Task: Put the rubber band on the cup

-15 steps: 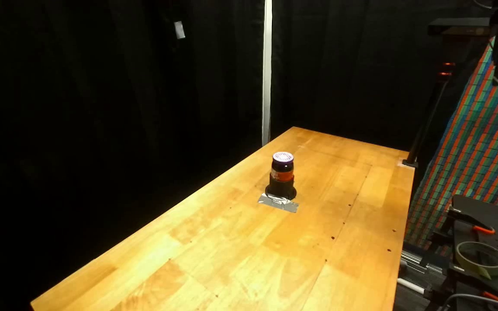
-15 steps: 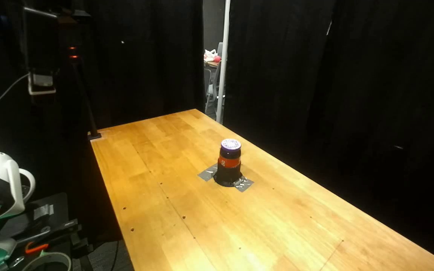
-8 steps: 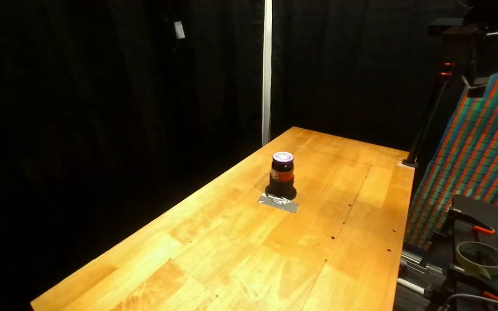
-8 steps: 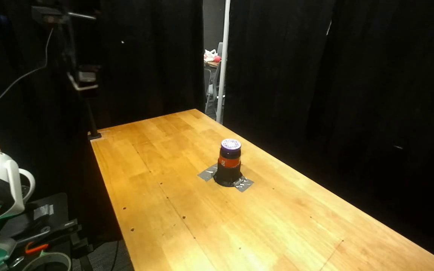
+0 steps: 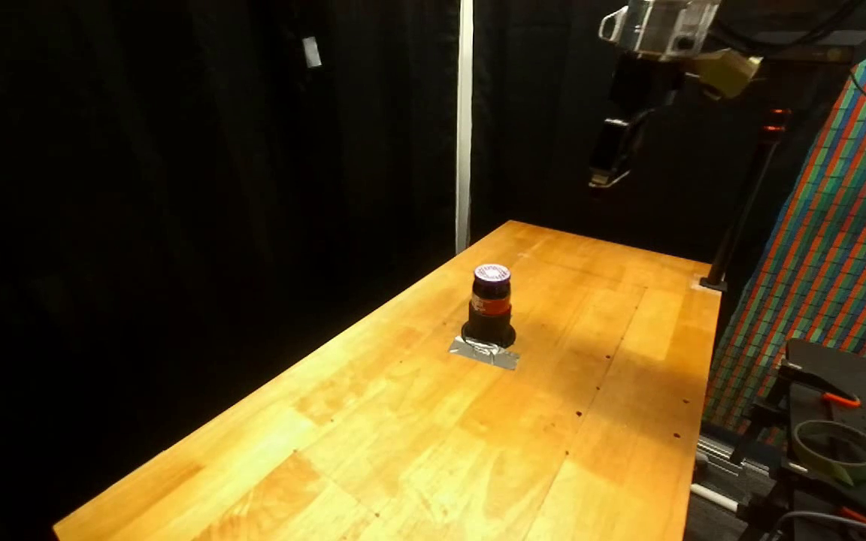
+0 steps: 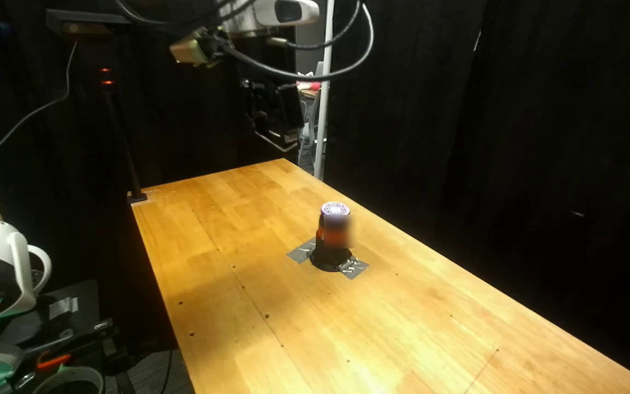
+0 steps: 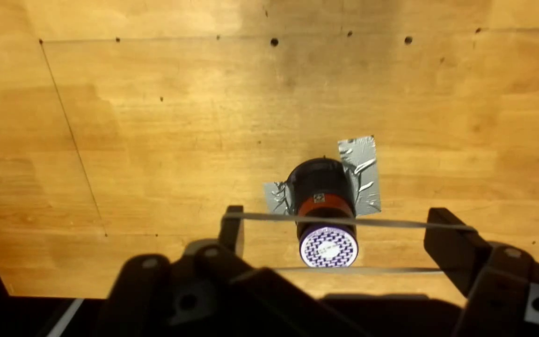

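The cup (image 5: 492, 304) is a dark cylinder with an orange-red stripe and a white-and-purple patterned top. It stands upright on the table, also in an exterior view (image 6: 327, 257), partly blurred there. In the wrist view the cup (image 7: 321, 180) shows between my fingers, below them. My gripper (image 7: 342, 229) is open, with the pale rubber band (image 7: 391, 223) stretched around both fingers as two roughly parallel strands. The strands pass over the view of the cup's top. In both exterior views the gripper (image 5: 610, 179) (image 6: 276, 141) hangs tilted, well above the table and apart from the cup.
Silver tape (image 7: 363, 178) lies at the cup's base on the wooden table (image 5: 403, 451). A black pole (image 5: 741, 203) with a camera stands at a far corner. A side stand (image 5: 846, 376) beside the table holds a tape roll and clamps. Loose cables (image 6: 298, 76) hang from the arm.
My gripper has swung in from beyond the table's side to above the table, nearer the cup, with its shadow now on the table. The cup has not moved.
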You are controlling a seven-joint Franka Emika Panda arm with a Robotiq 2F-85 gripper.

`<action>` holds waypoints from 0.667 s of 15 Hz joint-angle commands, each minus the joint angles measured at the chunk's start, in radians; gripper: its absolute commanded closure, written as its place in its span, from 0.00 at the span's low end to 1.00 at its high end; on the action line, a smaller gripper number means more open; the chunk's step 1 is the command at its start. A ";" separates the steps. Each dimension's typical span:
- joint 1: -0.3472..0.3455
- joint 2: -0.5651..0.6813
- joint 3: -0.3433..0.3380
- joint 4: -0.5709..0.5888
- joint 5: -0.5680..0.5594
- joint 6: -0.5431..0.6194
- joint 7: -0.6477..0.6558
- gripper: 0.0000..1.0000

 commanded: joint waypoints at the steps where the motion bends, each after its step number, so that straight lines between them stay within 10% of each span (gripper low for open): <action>1: 0.000 0.246 0.016 0.191 -0.125 0.066 0.121 0.00; 10: 0.103 0.604 -0.092 0.491 -0.179 0.131 0.235 0.00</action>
